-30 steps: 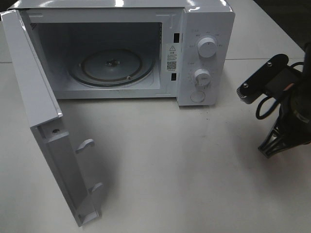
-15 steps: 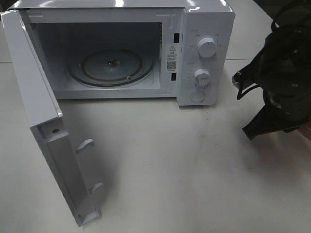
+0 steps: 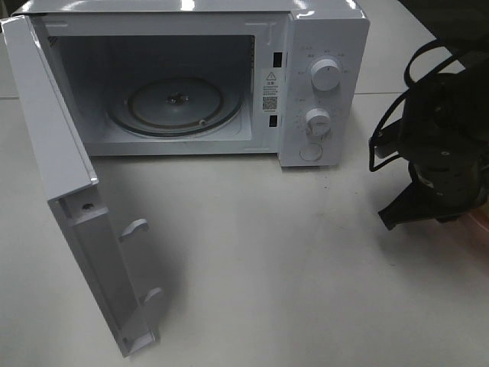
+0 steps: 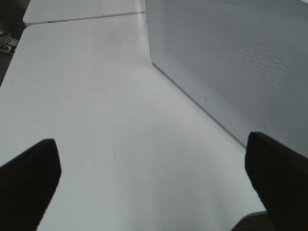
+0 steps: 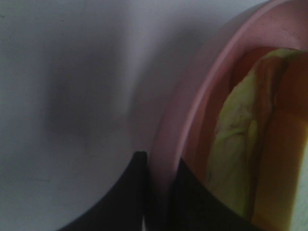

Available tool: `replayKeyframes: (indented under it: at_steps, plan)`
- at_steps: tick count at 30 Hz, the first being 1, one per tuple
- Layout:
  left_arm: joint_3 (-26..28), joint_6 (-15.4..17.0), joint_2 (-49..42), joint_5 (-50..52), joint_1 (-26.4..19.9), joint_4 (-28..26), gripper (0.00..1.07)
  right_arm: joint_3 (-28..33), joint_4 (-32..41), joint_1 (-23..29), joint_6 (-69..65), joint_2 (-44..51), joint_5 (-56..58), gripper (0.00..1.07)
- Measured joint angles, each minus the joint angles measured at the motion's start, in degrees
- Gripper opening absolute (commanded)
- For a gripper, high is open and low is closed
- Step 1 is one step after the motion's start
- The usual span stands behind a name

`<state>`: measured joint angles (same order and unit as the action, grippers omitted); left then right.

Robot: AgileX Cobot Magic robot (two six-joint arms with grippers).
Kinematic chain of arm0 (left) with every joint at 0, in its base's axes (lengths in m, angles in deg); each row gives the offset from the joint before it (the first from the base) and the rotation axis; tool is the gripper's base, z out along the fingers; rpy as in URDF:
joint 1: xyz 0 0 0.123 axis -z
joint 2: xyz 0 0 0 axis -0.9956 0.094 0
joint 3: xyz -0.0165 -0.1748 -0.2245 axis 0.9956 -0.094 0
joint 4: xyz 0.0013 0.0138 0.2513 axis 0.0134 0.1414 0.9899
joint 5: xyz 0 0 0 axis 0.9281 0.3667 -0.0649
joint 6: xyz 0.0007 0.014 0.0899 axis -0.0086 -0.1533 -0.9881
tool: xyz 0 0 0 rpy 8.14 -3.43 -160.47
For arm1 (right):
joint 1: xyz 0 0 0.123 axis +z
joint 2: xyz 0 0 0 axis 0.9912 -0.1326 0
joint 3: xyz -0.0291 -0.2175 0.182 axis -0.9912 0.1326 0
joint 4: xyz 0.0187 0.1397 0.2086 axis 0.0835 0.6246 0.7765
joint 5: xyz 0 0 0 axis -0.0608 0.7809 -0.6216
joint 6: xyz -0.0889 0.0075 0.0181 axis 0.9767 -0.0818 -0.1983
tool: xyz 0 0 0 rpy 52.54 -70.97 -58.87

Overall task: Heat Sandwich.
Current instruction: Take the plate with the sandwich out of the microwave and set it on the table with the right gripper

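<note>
The sandwich (image 5: 236, 154) shows its pale yellow-green and orange filling on a round pink plate (image 5: 192, 110) in the right wrist view. My right gripper (image 5: 161, 168) is shut on the plate's rim, with one dark finger outside it and one inside. In the high view that gripper (image 3: 416, 206) is at the right edge of the table, and only a pink sliver of the plate (image 3: 477, 223) shows. My left gripper (image 4: 154, 192) is open above bare table. The white microwave (image 3: 325, 46) stands at the back with its turntable (image 3: 174, 105) bare.
The microwave door (image 3: 72, 199) is swung wide open toward the front left and stands across the table's left side. The door's perforated outer face (image 4: 231, 62) runs close beside my left gripper. White table (image 3: 275, 267) lies between the door and my right arm.
My right arm has turned and lowered at the right edge of the table, and a pink sliver of plate now shows under it. The microwave and its door have not moved.
</note>
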<state>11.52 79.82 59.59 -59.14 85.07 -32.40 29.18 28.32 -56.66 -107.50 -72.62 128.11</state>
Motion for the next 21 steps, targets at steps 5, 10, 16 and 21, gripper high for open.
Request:
replayKeyframes:
  at_steps: [5, 10, 16, 21]
  plan:
    - [0.00, 0.00, 0.00, 0.00, 0.00, 0.00, 1.03, 0.00, -0.97, 0.00, -2.69, -3.15, -2.69, 0.01]
    - [0.00, 0.00, 0.00, 0.00, 0.00, 0.00, 1.03, -0.06, -2.46, 0.00, -4.70, -5.90, -3.84, 0.01]
    - [0.00, 0.00, 0.00, 0.00, 0.00, 0.00, 1.03, -0.11, -4.93, 0.00, -6.88, -9.00, -3.95, 0.03]
    - [0.00, 0.00, 0.00, 0.00, 0.00, 0.00, 1.03, -0.17, -4.93, 0.00, -6.93, -9.05, -3.84, 0.09]
